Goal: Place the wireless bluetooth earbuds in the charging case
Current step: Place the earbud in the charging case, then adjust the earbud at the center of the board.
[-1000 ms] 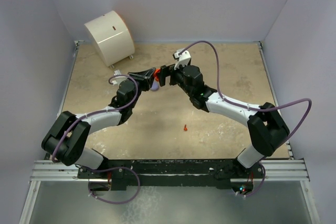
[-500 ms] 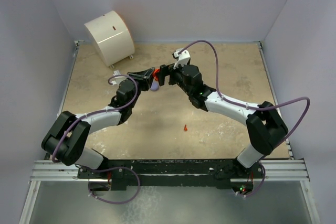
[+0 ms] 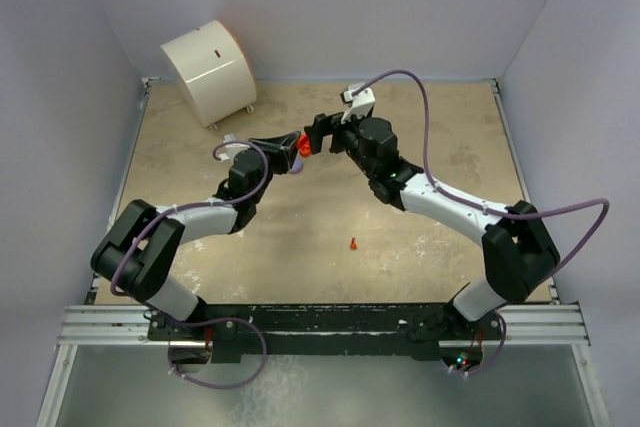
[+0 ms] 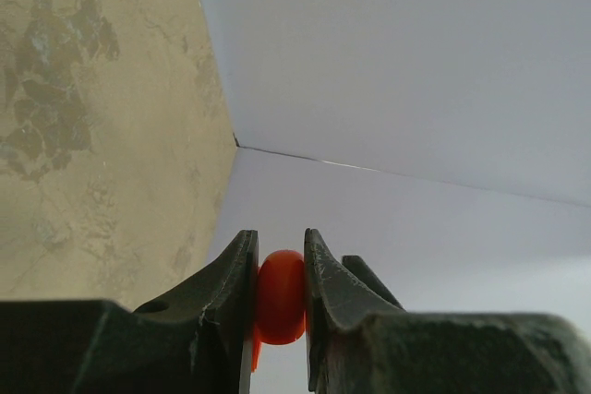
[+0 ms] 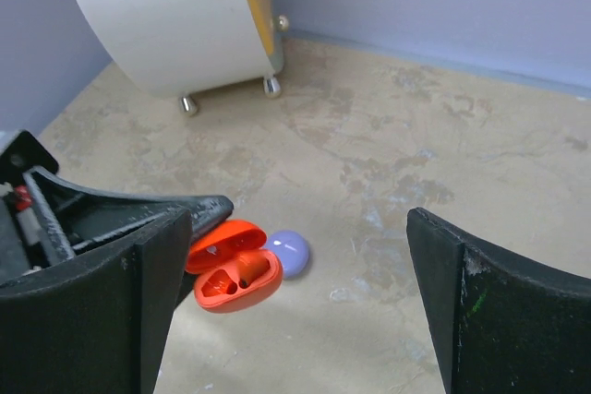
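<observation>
Top external view: grips open red-orange charging case in left end effector, jaws shut on it; spreads right end effector wide, empty. Leaves red-orange earbud on worktop, 6 o'clock of case, well apart. Likely light, slick: pinch across stem.

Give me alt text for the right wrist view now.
The left tool pinches an open orange case, a lilac round case beside it. The right tool stands wide open in front; a white drum sits behind.
</observation>
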Controlling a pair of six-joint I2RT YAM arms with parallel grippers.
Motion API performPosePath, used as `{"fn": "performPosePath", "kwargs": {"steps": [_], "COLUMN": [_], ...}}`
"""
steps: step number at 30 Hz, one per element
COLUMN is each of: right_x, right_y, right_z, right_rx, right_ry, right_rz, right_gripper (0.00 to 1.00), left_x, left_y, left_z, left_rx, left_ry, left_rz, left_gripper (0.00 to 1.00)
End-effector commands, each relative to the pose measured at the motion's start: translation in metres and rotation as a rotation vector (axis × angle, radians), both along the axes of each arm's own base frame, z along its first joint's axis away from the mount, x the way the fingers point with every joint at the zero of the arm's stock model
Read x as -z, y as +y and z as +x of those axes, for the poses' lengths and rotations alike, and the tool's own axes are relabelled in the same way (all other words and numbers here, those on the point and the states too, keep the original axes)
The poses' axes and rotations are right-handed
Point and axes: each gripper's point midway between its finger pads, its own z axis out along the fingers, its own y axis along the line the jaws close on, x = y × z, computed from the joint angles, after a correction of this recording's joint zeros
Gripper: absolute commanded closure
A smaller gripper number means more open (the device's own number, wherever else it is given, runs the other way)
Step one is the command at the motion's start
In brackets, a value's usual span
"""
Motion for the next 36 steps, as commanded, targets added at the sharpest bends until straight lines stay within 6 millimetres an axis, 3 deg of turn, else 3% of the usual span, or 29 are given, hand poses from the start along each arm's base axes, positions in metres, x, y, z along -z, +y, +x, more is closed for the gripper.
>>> {"fn": "performPosePath", "kwargs": {"steps": [1, 12, 17, 23, 28, 32, 36], "right_x": [-0.048, -0.043, -0.031, 0.03, 0.088, 0.133, 0.158], "right_y": [-0.004, -0.009, -0.021, -0.04, -0.03, -0.033, -0.043], "right_z": [-0.005, -0.008, -0.014, -0.037, -0.084, -0.119, -0.153], "right_rx": [-0.017, -0.005, 0.03, 0.09, 0.089, 0.139, 0.135], "right_ry": [-0.108, -0.097, -0.064, 0.149, 0.324, 0.464, 0.553], "right_rz": [0.066, 0.054, 0.042, -0.012, -0.07, -0.148, -0.121], "right_gripper": [0.0, 0.0, 0.0, 0.12, 0.13, 0.11, 0.1], "left_x": [-0.025, -0.029, -0.021, -0.011, -0.016, -0.02, -0.02], "left_y": [-0.002, 0.001, 0.014, 0.04, 0.05, 0.057, 0.061], "left_z": [0.012, 0.011, 0.006, -0.009, -0.016, -0.022, -0.027], "left_rx": [-0.001, -0.004, -0.03, -0.108, -0.134, -0.153, -0.156], "left_ry": [-0.059, -0.068, -0.06, -0.055, -0.069, -0.075, -0.076], "left_rz": [-0.044, -0.039, -0.012, 0.024, 0.092, 0.105, 0.103], "left_gripper": [1.0, 1.0, 1.0, 1.0, 1.0, 1.0, 1.0]}}
